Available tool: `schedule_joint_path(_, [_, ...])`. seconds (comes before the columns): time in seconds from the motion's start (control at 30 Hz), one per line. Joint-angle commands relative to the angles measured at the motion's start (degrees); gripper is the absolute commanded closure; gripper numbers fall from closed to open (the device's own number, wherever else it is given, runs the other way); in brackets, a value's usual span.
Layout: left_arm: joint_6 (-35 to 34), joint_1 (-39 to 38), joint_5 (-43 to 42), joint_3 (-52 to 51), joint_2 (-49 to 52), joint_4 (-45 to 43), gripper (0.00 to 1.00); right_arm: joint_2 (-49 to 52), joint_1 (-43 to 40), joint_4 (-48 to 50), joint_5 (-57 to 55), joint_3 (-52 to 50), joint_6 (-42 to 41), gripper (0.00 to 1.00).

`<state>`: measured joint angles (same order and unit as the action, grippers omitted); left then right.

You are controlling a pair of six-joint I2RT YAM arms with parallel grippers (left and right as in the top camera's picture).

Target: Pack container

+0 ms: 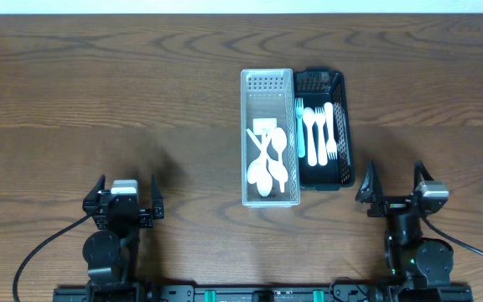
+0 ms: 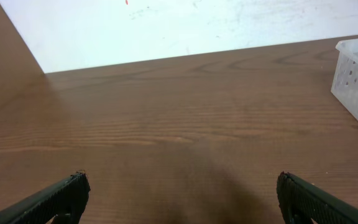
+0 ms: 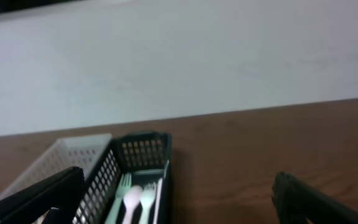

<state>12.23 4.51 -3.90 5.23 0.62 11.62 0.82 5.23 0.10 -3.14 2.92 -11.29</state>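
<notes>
The white basket [image 1: 267, 77] stands upright on the bench [image 1: 99, 84], with its long axis running away from the arms. It holds white spoons [image 1: 267, 164], piled in the half nearer the arms. The black basket [image 1: 346, 126] stands against the white basket's right wall, parallel to it. It holds forks [image 1: 317, 134] laid lengthwise.

The left hand [image 1: 127, 186] sits well apart from the white basket, to its left and nearer the arms' edge of the bench. Its fingers [image 2: 55, 198] are spread wide and grip nothing.

The right hand [image 1: 395, 180] sits to the right of the white basket, beyond the black basket and close to that basket's near corner. Its fingers [image 3: 319, 200] are likewise spread wide and grip nothing.
</notes>
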Motion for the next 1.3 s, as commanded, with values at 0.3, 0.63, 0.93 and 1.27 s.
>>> schedule_joint_path(0.3, [-0.31, 0.46, -0.15, -1.55, -0.28, 0.26, 0.02, -0.52, 0.42, -4.37, 2.75, -2.60, 1.51, 0.01])
schedule_joint_path(0.63, [-0.31, 0.46, -0.15, -1.55, -0.28, 0.26, 0.02, -0.52, 0.42, -4.35, 2.73, -2.60, 1.51, 0.01])
schedule_joint_path(0.93, [-0.31, 0.46, -0.13, -1.55, -0.28, 0.26, 0.02, -0.50, 0.42, -4.37, 2.73, -2.60, 1.51, 0.01])
schedule_joint_path(1.27, [-0.31, 0.46, -0.15, -1.55, -0.28, 0.26, 0.02, -0.50, 0.42, -4.35, 2.73, -2.60, 1.51, 0.01])
